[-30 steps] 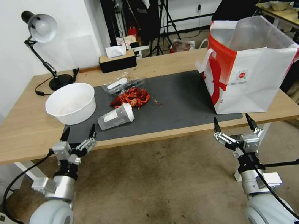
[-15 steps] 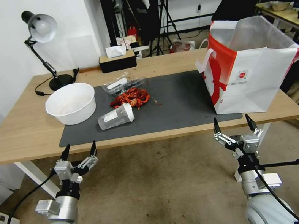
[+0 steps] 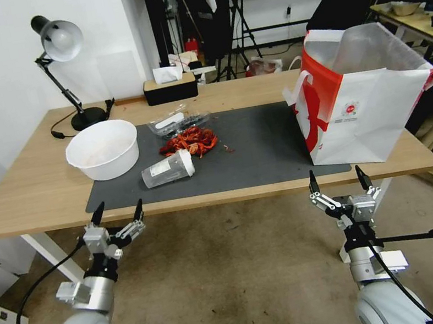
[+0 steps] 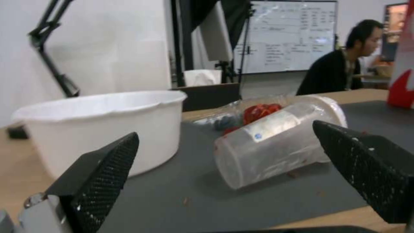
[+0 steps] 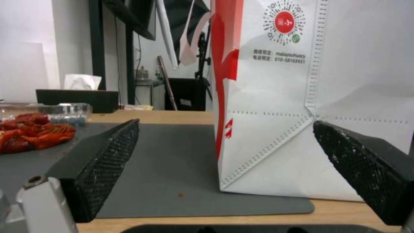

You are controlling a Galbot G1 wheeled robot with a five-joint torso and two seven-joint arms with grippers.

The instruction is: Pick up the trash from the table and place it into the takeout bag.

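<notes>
Mat centre: bare mat point(image 3: 258, 146) between shells point(image 3: 188, 141) and bag point(image 3: 361, 97).
Left end: bowl point(image 3: 103, 149), cup point(image 3: 168, 169) crowd it.

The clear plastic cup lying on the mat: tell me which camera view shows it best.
The left wrist view: the clear plastic cup lies on its side between the open left gripper fingers, its label and white lid plain. The head view shows it whole but farther off, beside the white bowl. The right wrist view looks at the takeout bag instead.
</notes>
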